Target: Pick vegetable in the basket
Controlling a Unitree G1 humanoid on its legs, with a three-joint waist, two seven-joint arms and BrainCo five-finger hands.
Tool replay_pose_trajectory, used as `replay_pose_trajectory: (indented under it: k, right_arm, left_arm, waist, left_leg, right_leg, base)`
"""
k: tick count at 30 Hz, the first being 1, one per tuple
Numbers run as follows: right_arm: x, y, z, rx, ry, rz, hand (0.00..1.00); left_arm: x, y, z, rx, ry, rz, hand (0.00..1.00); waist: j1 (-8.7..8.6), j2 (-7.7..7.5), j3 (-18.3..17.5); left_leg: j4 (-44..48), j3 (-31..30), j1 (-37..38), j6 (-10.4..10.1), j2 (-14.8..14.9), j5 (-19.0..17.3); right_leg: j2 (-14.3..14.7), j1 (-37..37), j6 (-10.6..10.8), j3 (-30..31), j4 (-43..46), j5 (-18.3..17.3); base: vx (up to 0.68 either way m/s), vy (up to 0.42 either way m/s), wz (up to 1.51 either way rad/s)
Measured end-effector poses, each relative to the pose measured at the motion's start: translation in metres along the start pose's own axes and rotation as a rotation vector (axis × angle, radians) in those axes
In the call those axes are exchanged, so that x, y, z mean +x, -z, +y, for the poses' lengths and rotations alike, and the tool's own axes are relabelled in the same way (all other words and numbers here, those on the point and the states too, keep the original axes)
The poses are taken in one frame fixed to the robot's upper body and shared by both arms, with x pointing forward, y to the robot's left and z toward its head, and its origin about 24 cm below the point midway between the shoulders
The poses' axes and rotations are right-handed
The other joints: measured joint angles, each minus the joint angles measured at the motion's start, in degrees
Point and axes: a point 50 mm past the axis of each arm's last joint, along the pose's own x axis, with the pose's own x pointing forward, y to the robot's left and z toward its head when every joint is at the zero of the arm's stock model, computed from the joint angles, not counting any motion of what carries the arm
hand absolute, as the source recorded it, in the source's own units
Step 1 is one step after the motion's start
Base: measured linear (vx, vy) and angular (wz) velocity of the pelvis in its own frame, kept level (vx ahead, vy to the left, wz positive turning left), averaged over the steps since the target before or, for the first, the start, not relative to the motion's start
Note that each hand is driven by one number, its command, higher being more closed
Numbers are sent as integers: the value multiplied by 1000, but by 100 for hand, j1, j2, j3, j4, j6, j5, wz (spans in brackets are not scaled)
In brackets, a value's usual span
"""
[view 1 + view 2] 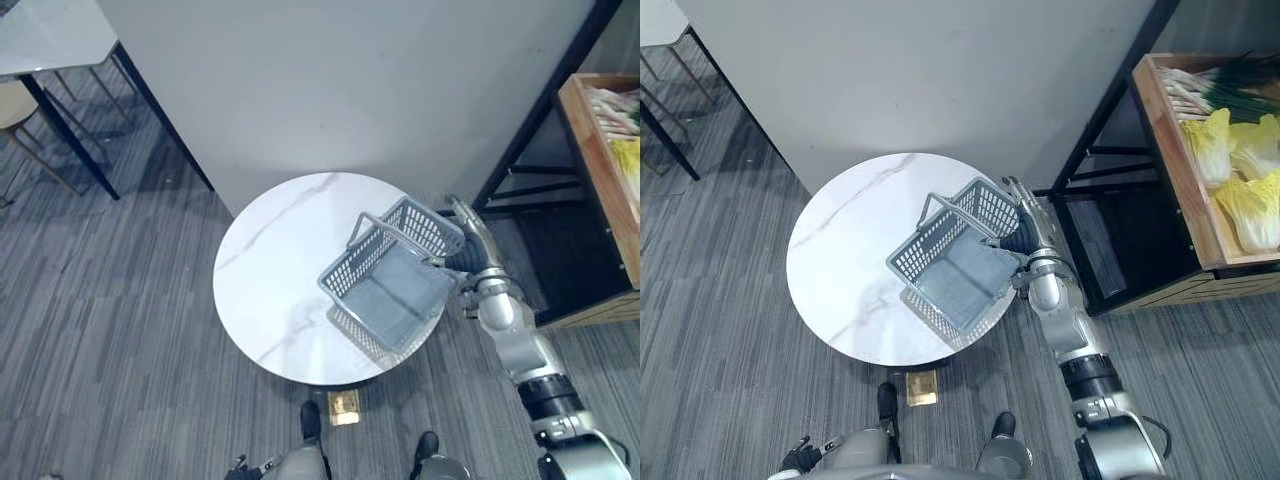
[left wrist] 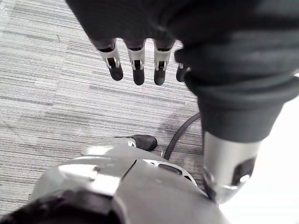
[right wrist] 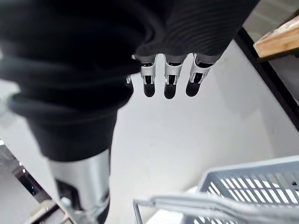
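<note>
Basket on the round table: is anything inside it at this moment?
No: the basket shows a bare grey floor. Its near wall covers a thin strip of it. Leafy vegetables lie in the wooden crate to the robot's right.

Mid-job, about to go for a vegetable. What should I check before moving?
1. Basket on the table, empty: ok.
2. Right robot hand open, holding nothing, beside the basket: ok.
3. Left robot hand open, hanging over the floor: ok.
4. Cabbages lying in the wooden crate to the right: ok.
5. Crate within reach from here: cannot tell.
</note>
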Motion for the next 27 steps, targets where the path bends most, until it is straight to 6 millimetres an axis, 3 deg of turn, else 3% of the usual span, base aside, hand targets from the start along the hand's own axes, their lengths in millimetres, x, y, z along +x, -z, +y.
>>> replay_pose_trajectory:
  k: [3, 7, 13, 24, 25, 27]
  right_arm:
    - [5, 9, 6, -29, -57, 45, 0]
    - [20, 14, 7, -51, -86, 94, 0]
    - [41, 8, -5, -70, -60, 109, 0]
    - [57, 15, -17, -33, -35, 195, 0]
    - [57, 16, -17, -34, -38, 200, 100]
    - [58, 16, -16, -33, -44, 201, 100]
  left_arm:
    - [1, -6, -2, 7, 8, -15, 0]
    - [2, -9, -4, 10, 13, -29, 0]
    - [3, -16, -9, 4, 26, -46, 0]
    - [4, -23, -12, 7, 19, -64, 0]
    - [4, -23, -12, 12, 18, -65, 0]
    - [4, -24, -12, 21, 17, -66, 0]
  waist:
    - [120, 1, 96]
    - [126, 7, 246]
    - [132, 83, 563]
    - [154, 111, 768]
    - [156, 112, 771]
    - [159, 112, 772]
  left_leg:
    - [1, -11, -35, 28, -7, 26]
    - [9, -36, -88, 39, -31, 61]
    - [-4, -37, -97, 38, -36, 62]
    - [-9, -106, -198, 27, -47, 71]
    - [-10, -106, -199, 27, -47, 71]
    - [-11, -107, -199, 27, -47, 71]
  right_leg:
    - [8, 0, -18, -3, -40, 60]
    - [8, -9, -11, -29, -94, 116]
    - [12, -20, -11, -27, -111, 116]
    - [14, -94, -13, -55, -113, 116]
    - [14, -94, -13, -55, -113, 115]
    - [14, -92, -13, -55, -114, 115]
  base:
    - [11, 2, 2]
    - [43, 4, 4]
    - [12, -1, 0]
    - [7, 1, 2]
    - [0, 0, 0]
    - [0, 0, 0]
